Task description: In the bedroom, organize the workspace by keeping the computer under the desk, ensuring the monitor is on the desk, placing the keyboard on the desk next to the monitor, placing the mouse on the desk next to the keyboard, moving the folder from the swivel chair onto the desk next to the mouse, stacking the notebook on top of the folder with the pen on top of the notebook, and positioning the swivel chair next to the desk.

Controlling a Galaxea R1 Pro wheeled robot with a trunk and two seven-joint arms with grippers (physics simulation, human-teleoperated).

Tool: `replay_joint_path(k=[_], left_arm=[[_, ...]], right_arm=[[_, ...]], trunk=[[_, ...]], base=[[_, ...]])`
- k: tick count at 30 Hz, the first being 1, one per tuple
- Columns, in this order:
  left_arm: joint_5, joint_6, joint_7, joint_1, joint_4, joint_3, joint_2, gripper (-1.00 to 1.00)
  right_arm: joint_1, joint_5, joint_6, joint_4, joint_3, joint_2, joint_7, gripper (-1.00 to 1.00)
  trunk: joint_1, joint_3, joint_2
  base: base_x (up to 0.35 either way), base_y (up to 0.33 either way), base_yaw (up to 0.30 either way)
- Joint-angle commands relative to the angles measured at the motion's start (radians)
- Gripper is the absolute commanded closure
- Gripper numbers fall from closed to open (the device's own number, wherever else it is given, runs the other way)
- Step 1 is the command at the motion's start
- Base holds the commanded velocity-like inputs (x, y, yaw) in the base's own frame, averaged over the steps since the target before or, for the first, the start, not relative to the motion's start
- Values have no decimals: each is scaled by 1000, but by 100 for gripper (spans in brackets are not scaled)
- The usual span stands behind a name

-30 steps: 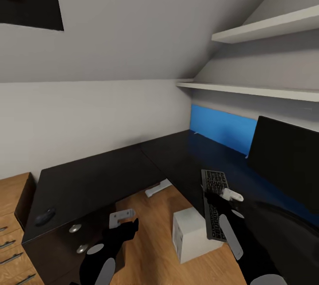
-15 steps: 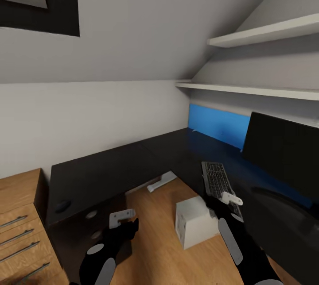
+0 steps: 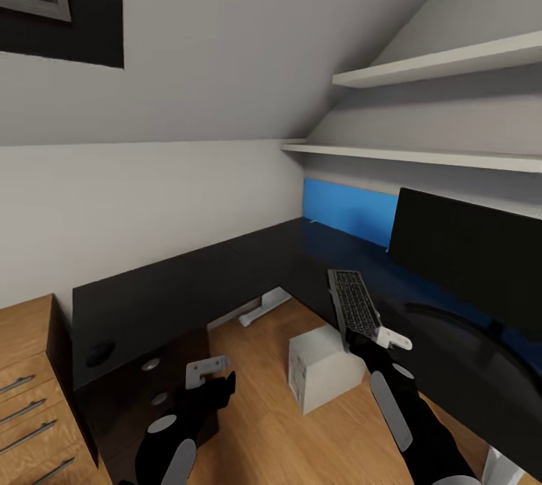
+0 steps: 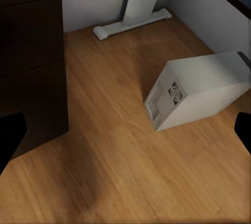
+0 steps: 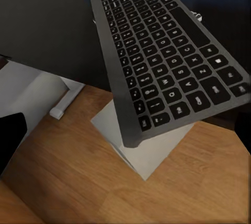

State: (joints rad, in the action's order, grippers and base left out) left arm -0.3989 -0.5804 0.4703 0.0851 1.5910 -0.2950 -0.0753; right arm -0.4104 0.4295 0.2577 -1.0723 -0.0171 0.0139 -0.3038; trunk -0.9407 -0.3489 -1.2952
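The keyboard (image 3: 352, 303) lies flat on the black surface (image 3: 196, 282), its near end jutting out past the edge, over the floor and the computer (image 3: 324, 368) below. In the right wrist view the keyboard (image 5: 167, 51) is just ahead of the right jaws (image 3: 384, 337), and the white case (image 5: 151, 145) shows beneath its overhanging corner. The right jaws hover at that near end; I cannot tell whether they are spread or closed.

The computer stands on the wood floor (image 3: 263, 410) in the crook of the L-shaped surface, ahead of and between the two arms. In the left wrist view it (image 4: 198, 91) sits ahead of the left jaws (image 3: 207, 372), whose dark fingertips (image 4: 10, 135) stand far apart at the picture's edges, holding nothing.

The monitor (image 3: 467, 259) stands on the surface beyond the keyboard, against the blue back panel (image 3: 350, 210). The mouse (image 3: 100, 353) rests near the left end of the surface, to the left of the left jaws, by a wood dresser (image 3: 30, 387). Two white shelves (image 3: 444, 63) run above.
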Motion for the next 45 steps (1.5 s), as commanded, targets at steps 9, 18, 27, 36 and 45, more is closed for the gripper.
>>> replay_joint_path(k=[9,18,27,36,45], left_arm=[[-9,0,10,1,3,-11,-1,-100],[-9,2,14,1,6,-29,-3,-100],[-9,2,14,1,7,-30,-3,-100],[-9,2,17,1,6,-30,-3,-100],[-9,2,19,1,6,-30,-3,-100]], right_arm=[[2,13,7,-1,-1,1,-7,-100],[15,66,22,-2,0,-3,11,-100],[17,124,22,0,0,-6,16,-100],[19,131,14,1,-1,-5,17,-100],[19,137,15,2,0,-4,20,-100]], trunk=[[0,-1,-1],[-31,-26,-57],[-65,-54,-120],[-100,-82,-183],[-134,-111,-246]], base=[[-2,2,-11],[0,0,0],[0,0,0],[0,0,0],[0,0,0]])
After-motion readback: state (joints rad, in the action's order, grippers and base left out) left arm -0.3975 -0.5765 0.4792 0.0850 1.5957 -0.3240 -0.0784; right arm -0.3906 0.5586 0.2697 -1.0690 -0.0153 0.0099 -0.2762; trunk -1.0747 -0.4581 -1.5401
